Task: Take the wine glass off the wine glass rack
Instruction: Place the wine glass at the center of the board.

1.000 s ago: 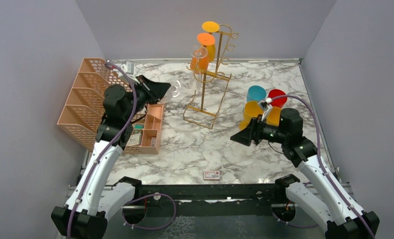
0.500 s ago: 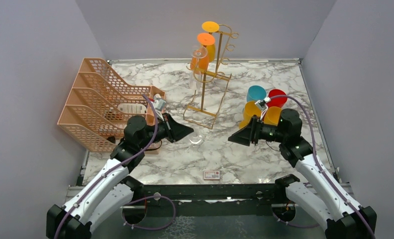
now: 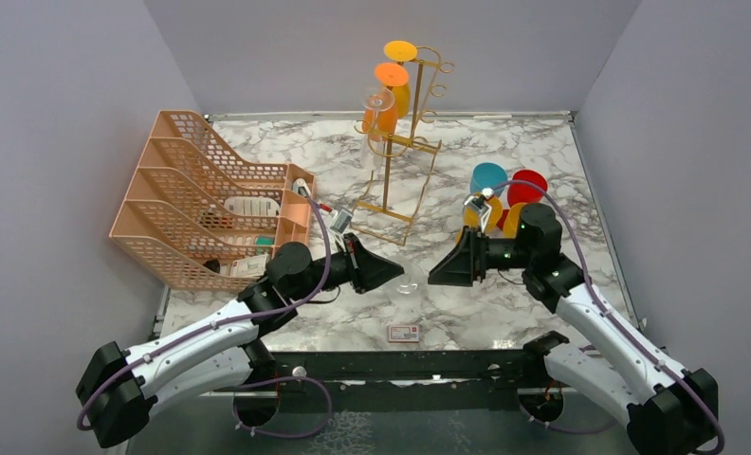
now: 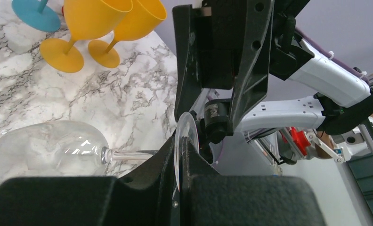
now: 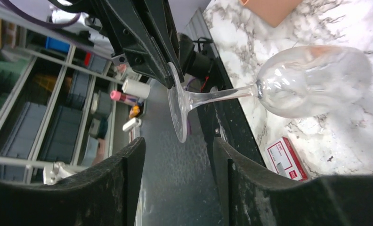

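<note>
Both arms stretch low toward each other; left jaws pinch the wine glass (image 4: pixel 43 150) foot, right jaws seemingly spread.

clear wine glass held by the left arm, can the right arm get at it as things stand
Probably yes. The right end effector is open and faces the clear wine glass with nothing between them. The left end effector pinches only the foot, so the stem and bowl look free.

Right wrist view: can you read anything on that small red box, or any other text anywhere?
Nothing can be read.
Red and white box: has a printed label, too blurred to read.
Things in the tray: too small to read.
Glass: no markings seen.
</note>
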Controlling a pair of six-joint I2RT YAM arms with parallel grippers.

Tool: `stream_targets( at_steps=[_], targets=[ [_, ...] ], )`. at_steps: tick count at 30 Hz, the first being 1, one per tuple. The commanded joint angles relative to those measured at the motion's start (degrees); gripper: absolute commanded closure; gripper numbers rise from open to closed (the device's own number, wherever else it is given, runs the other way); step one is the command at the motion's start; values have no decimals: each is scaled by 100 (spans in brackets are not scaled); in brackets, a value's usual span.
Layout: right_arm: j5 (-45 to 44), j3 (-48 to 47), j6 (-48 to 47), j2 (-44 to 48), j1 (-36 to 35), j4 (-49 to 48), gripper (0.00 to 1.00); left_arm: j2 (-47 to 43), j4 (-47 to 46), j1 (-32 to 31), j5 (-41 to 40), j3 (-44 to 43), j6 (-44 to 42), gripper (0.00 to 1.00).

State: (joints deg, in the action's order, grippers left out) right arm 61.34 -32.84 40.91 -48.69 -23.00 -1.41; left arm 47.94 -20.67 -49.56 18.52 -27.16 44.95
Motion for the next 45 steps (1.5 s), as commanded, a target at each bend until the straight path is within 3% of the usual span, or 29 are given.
stream_targets(
  at_steps=[1, 7, 20, 22, 25, 29, 32, 45],
  targets=[
    [-5, -306, -208, -293, -481, 57, 46, 10, -938, -259, -691, 106, 64, 100],
    [-155, -188, 2, -478, -760, -514, 73, -49, -1011, -414, -720, 350, 202, 100],
    [-445, -178, 124, -977, -1160, -1003, 91, -409, -1298, -723, -904, 907, 487, 100],
    [-525, -206, 68, -1002, -1215, -979, 99, -392, -1308, -776, -911, 952, 497, 100],
    [-743, -222, -68, -902, -1241, -884, 99, -394, -1307, -837, -832, 960, 477, 100],
    [-1279, -326, -598, -535, -1250, -313, 99, -301, -1215, -862, -362, 818, 270, 69],
    [-1552, -396, -964, -265, -1250, 78, 99, -361, -1132, -862, -263, 831, 260, 59],
    [-1583, -442, -1205, -9, -1249, 359, 99, -391, -798, -862, 15, 838, 374, 58]
  ],
)
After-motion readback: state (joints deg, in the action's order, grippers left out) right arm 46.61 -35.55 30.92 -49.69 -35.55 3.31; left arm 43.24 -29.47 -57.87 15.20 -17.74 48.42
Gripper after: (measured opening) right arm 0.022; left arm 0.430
